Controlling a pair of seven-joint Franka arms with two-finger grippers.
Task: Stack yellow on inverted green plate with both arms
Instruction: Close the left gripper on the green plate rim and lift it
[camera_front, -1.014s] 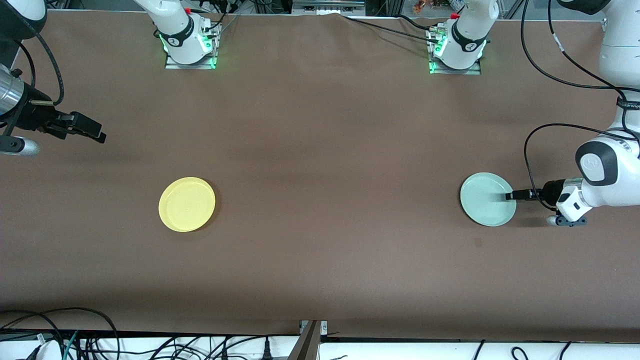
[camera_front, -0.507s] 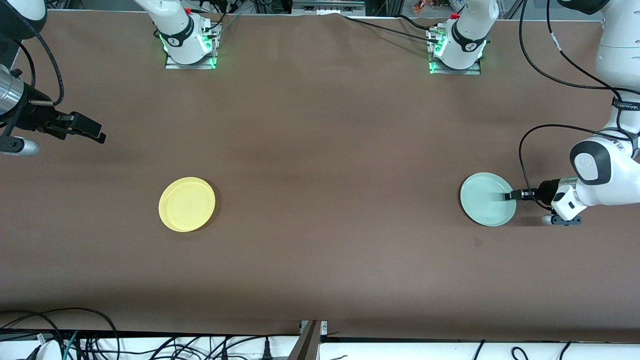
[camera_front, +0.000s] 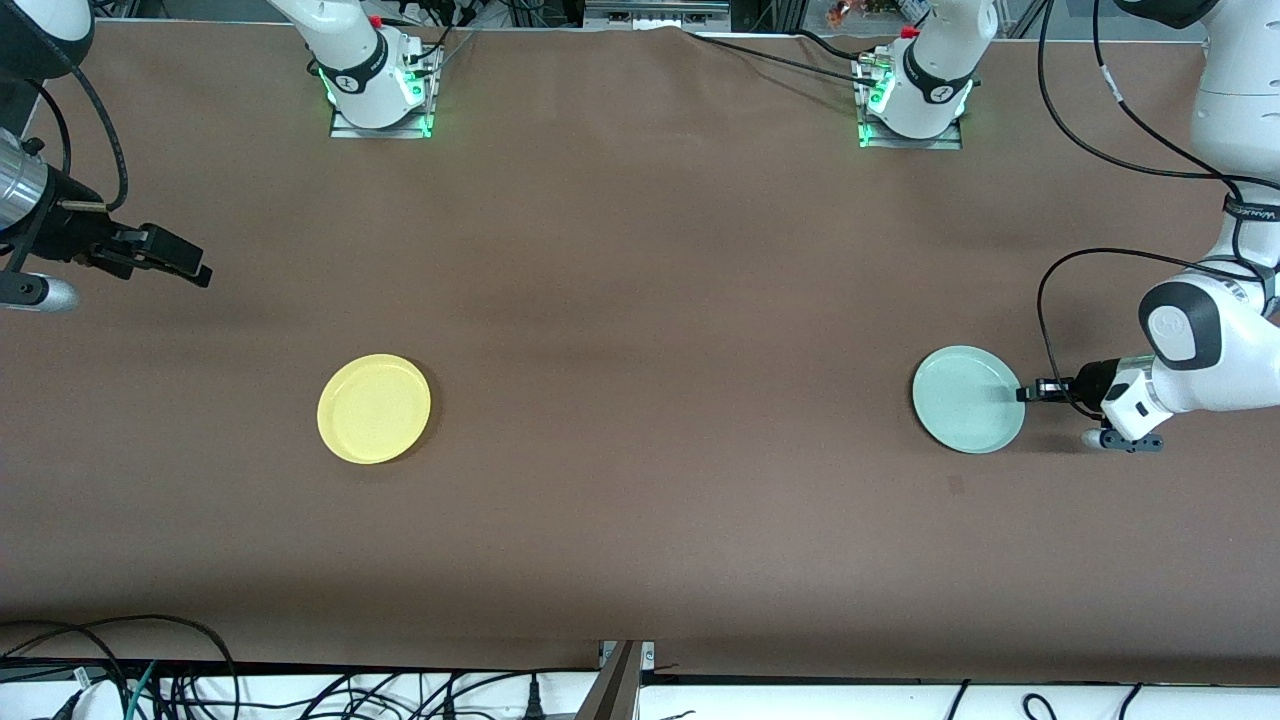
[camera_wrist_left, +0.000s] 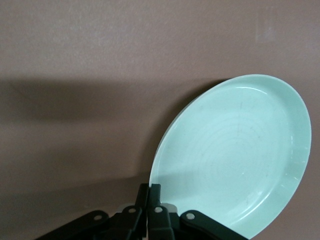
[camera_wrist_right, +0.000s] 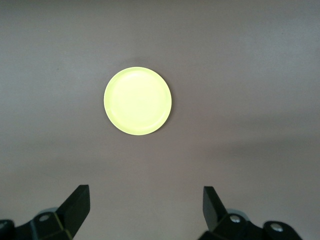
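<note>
So far, very little of the job is done, as I read it. My left gripper (camera_front: 1022, 393) sits low at the left arm's end of the desk, its fingers pinched together on the rim of the green plate (camera_front: 966, 400). In the left wrist view the plate still appears flat on the brown table (camera_front: 640, 300), with a shadow beside it, so I judge the flip has not started. Its hollow side faces up, so it is not yet inverted.

The yellow plate (camera_front: 374, 408) lies flat and untouched, toward the right arm's end of the desk and well apart from the green one; both are about the same way in from the edge nearest the front camera. My right gripper (camera_front: 190, 265) waits up in the air near the desk's edge at the right arm's end, over bare table. The right wrist view shows its fingers (camera_wrist_right: 75, 205) spread wide with nothing between them, and the yellow plate (camera_wrist_right: 137, 100) in plain sight below.

What is left, in my judgement: turn the green plate fully over and set it down, then have the right arm fetch the yellow plate and lay it on top. The thin rim grip could slip during the turn.
</note>
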